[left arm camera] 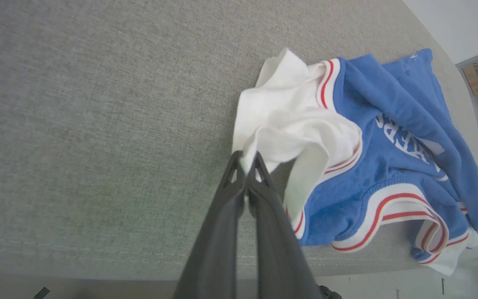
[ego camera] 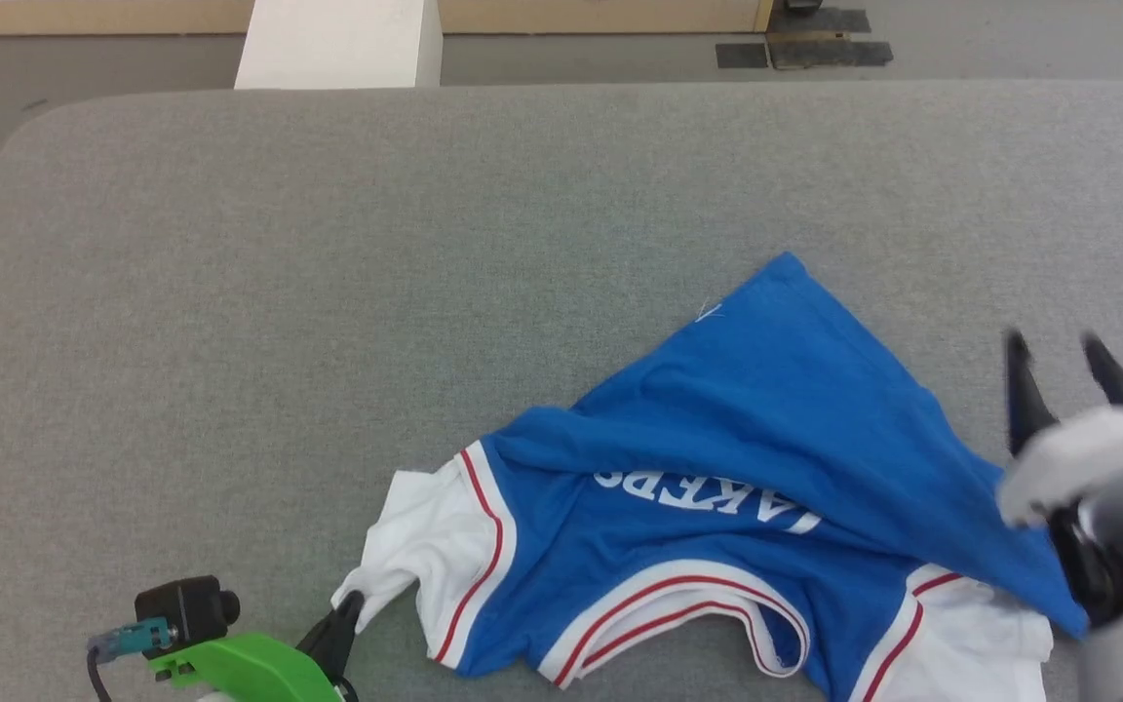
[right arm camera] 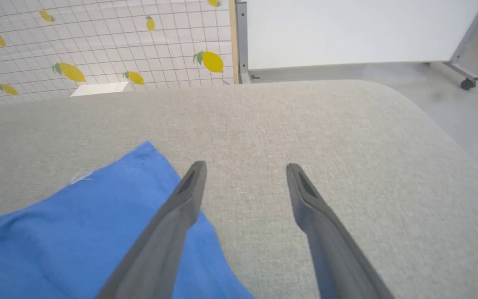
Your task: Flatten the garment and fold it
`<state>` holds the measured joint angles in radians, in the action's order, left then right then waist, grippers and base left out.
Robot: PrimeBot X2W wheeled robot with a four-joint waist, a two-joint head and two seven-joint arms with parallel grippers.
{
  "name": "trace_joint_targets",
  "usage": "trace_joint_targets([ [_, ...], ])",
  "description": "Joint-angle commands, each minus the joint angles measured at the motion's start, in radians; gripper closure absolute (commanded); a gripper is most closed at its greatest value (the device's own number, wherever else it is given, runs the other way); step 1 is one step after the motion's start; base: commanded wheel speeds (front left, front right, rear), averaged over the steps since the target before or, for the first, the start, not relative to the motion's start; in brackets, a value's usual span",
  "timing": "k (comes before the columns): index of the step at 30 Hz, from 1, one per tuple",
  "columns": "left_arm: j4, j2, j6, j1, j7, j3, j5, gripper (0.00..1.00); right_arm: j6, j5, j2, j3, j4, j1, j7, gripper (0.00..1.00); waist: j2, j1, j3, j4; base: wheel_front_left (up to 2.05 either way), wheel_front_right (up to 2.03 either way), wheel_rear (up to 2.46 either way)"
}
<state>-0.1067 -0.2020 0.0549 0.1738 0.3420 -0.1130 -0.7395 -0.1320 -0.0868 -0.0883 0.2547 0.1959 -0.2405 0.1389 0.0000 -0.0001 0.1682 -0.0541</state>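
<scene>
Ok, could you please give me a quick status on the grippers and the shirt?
Left gripper shut on garment, white sleeve. Right gripper open, empty, at blue edge. Garment crumpled on grey table, fold over lettering.

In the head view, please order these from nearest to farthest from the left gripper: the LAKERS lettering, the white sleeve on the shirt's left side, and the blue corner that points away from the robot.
1. white sleeve: at the lower left, pinched in the shut left gripper.
2. LAKERS lettering: on the chest, further right.
3. far blue corner: farthest up and to the right.
</scene>
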Motion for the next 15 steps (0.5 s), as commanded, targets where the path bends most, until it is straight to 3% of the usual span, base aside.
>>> trace_joint_targets([
  [1,-0.002,-0.006,0.0,-0.012,-0.002,-0.001,-0.009,1.0,0.001,-0.01,-0.016,-0.043,0.018,-0.046,-0.025,0.0,0.0,0.0001,0.013,0.008,0.0,0.0,0.0],
  [8,-0.011,-0.01,-0.001,-0.041,0.0,-0.006,-0.006,1.0,0.001,-0.046,-0.066,-0.216,0.206,-0.257,-0.041,0.0,0.0,0.0001,0.074,0.05,0.0,0.0,0.0],
  [15,-0.016,-0.005,-0.005,-0.08,-0.003,-0.019,-0.002,1.0,0.001,-0.056,-0.096,-0.29,0.43,-0.462,0.081,0.0,0.0,0.0001,0.153,0.107,0.0,0.0,0.0],
])
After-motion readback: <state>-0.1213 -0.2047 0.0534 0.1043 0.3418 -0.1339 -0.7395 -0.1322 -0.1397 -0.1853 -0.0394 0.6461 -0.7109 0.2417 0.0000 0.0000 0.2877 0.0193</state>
